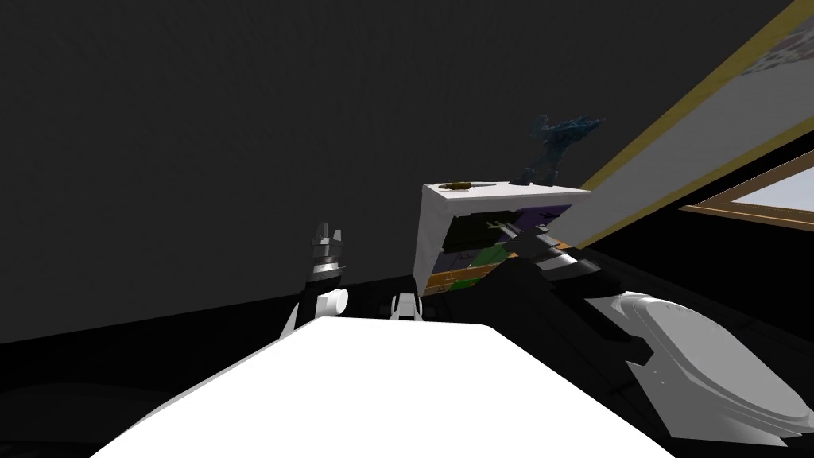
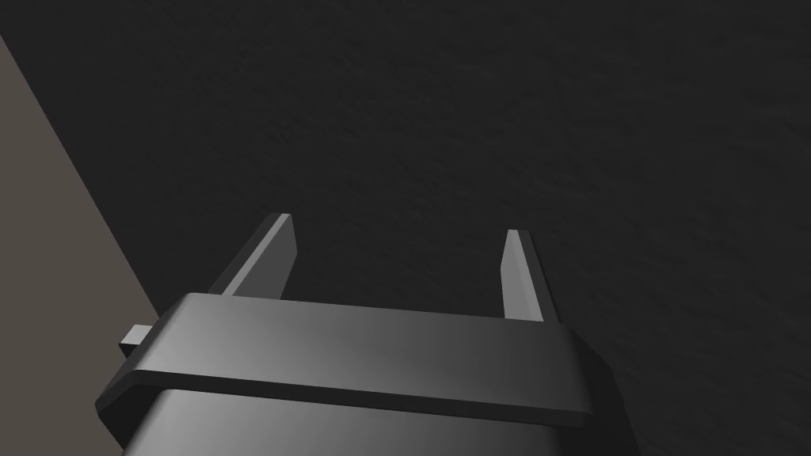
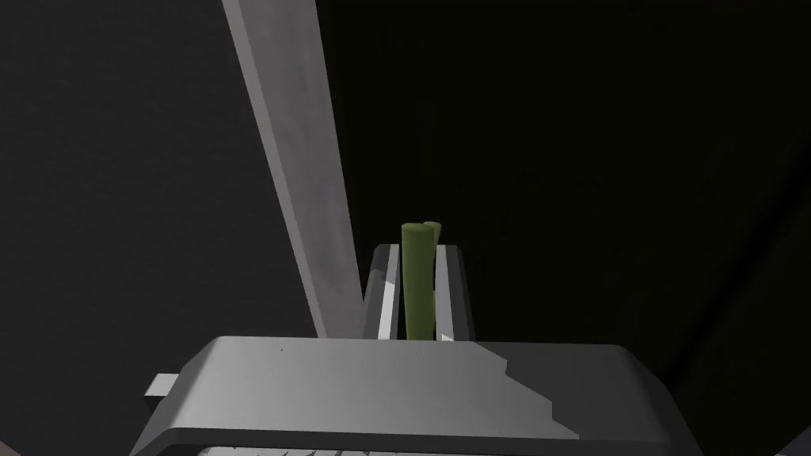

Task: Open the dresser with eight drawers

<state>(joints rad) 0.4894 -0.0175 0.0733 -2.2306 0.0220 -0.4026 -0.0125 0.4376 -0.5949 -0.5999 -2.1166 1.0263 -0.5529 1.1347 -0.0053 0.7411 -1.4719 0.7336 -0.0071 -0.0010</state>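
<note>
My right gripper (image 3: 417, 255) is clamped on a slim olive-green handle (image 3: 417, 273), one blade pressed to each side of it, with a pale grey strip (image 3: 293, 158) rising just beside the fingers. From my head, that hand sits against the front of the white dresser (image 1: 433, 238), which stands at about one o'clock. The dresser's drawer fronts show purple, green and orange, and a dark blue figure (image 1: 560, 147) and a small yellowish object (image 1: 459, 186) rest on its top. My left gripper (image 2: 396, 228) hangs at about eleven o'clock, well apart from the dresser, blades spread and holding nothing.
</note>
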